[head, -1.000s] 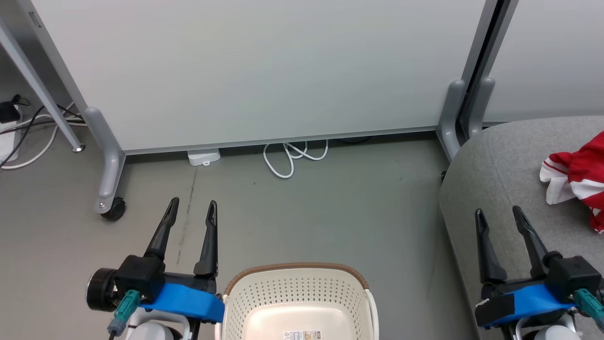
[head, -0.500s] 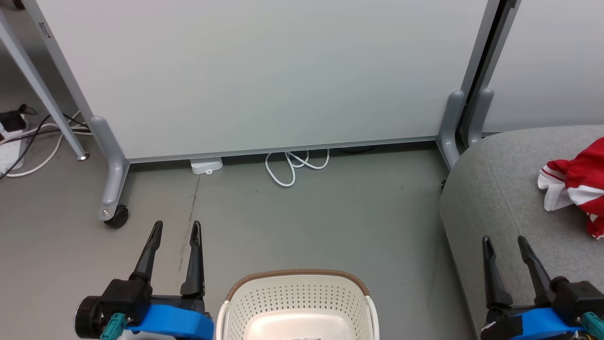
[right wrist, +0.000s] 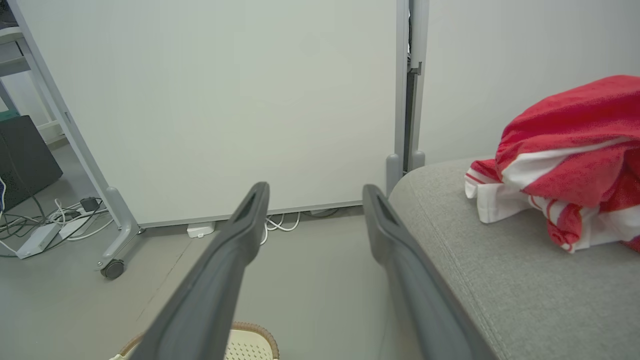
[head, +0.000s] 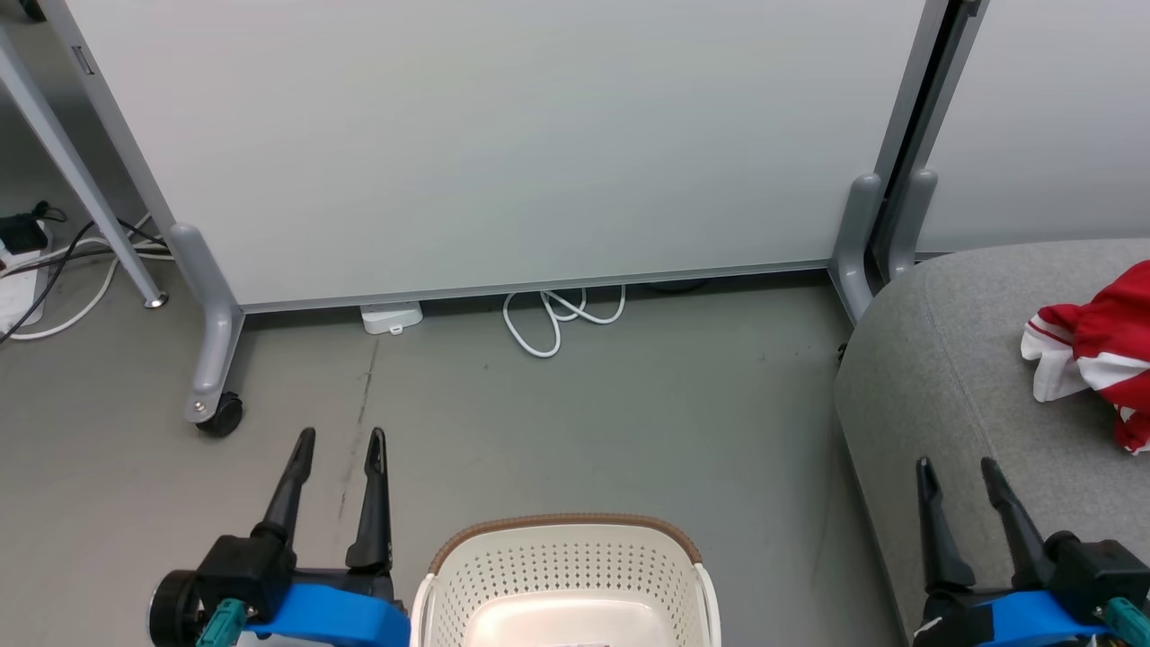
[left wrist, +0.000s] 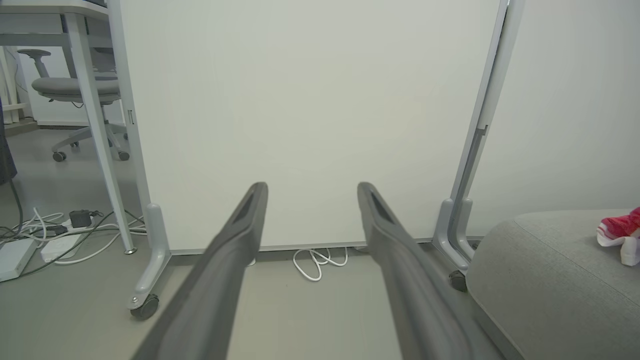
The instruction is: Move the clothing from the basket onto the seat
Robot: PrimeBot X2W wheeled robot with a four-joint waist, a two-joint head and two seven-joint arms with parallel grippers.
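Observation:
Red and white clothing [head: 1096, 359] lies bunched on the grey seat [head: 952, 377] at the right; the right wrist view has the clothing [right wrist: 565, 160] close on the seat [right wrist: 500, 280]. The cream basket [head: 566, 575] with its brown rim stands on the floor at the bottom centre, and what I see of its inside holds nothing. My left gripper [head: 340, 438] is open over the floor left of the basket. Over the seat's front edge my right gripper [head: 952, 465] is open too, holding nothing.
A white partition panel [head: 503, 135] on grey castor legs [head: 211, 359] stands across the back. White cable loops [head: 557, 314] lie under it. Power strips and cables [left wrist: 45, 235] sit on the floor at the far left, beside a desk leg and an office chair [left wrist: 75, 90].
The head view has tilted up, so the basket and both grippers sit lower in it. Both grippers look narrower but remain open and hold nothing.

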